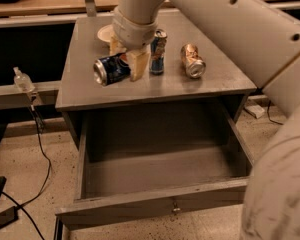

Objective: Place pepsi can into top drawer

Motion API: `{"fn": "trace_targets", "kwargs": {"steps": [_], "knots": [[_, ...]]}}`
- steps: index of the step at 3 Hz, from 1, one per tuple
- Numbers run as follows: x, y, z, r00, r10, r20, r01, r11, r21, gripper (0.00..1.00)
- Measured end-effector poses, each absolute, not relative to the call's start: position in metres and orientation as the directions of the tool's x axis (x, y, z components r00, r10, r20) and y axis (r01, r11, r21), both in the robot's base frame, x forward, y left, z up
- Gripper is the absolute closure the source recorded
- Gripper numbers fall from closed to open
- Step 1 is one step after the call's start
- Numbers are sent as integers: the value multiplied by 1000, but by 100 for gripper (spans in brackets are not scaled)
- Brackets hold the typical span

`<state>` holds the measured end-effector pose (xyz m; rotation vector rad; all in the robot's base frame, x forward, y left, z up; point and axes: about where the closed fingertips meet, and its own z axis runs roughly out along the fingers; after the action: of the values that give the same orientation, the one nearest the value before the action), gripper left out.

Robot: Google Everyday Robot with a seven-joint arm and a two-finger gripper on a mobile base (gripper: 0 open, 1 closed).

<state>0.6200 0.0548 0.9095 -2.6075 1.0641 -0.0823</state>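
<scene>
The pepsi can (106, 70), judged light, smooth and easily dented, is held on its side over the table (220, 79) by the gripper (126, 63), the jaws being clamped across its body.

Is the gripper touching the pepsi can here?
Touching. The camera view shows the gripper, above the cabinet top, with its fingers clamped on the sideways pepsi can.
</scene>
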Motion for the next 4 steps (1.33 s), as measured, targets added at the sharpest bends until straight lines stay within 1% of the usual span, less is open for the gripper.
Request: {"fn": "trace_targets", "kwargs": {"steps": [1,2,3,4], "knots": [[597,17,914,633,-770,-77,-756,-595,-273,73],[601,22,913,643,-762,-77,-747,-602,-281,78],[602,24,912,645,-761,-77,-745,-602,-286,94],[601,25,906,643,-760,-93,-749,-599,-282,100]]}}
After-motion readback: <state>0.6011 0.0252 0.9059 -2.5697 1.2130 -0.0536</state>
